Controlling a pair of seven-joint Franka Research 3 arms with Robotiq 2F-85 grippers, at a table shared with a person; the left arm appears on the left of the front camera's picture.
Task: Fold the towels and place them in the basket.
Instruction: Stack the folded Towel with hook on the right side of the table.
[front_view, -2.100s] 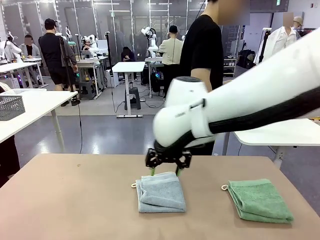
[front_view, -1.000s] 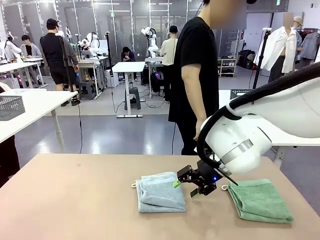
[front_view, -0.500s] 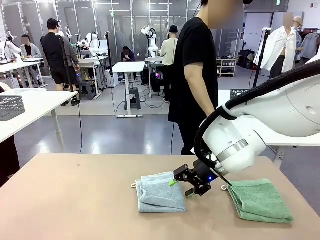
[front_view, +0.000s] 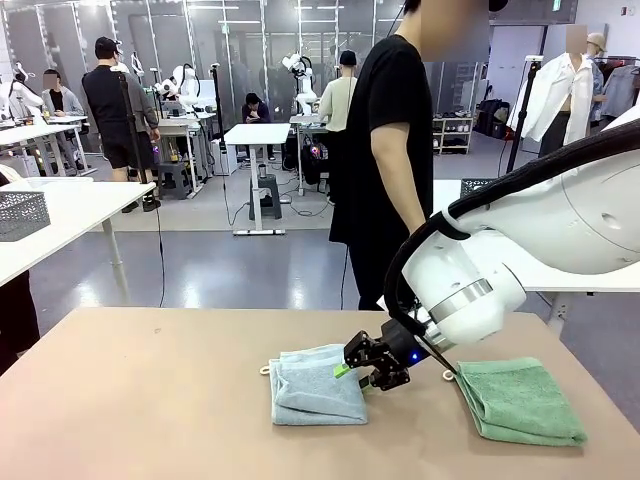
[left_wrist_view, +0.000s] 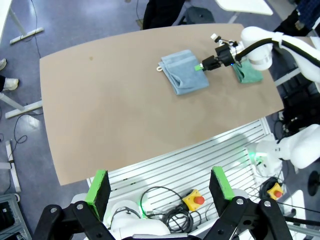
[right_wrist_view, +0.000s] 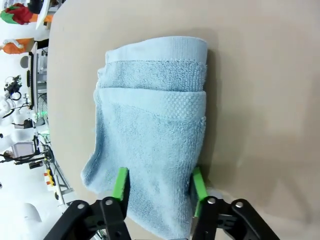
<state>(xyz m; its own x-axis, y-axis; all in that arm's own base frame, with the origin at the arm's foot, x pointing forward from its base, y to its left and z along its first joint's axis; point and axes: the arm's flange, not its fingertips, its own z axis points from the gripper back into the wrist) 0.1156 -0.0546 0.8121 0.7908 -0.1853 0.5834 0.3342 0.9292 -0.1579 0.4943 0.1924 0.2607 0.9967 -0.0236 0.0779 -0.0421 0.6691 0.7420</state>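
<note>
Front view: right hand (front_view: 352, 366) low, tilted, fingers straddling blue-grey towel (front_view: 312, 386) edge (left hand (left_wrist_view: 161, 189) apart, high above table (left_wrist_view: 115, 115)).

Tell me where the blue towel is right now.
In the front view, the folded blue towel lies mid-table, left of the green towel, with the right claw straddling its right edge.

Open lab hall: glossy grey floor (front_view: 230, 270), white table (front_view: 257, 134) far centre, another white table (front_view: 70, 215) left, glass partitions (front_view: 240, 50) behind.
</note>
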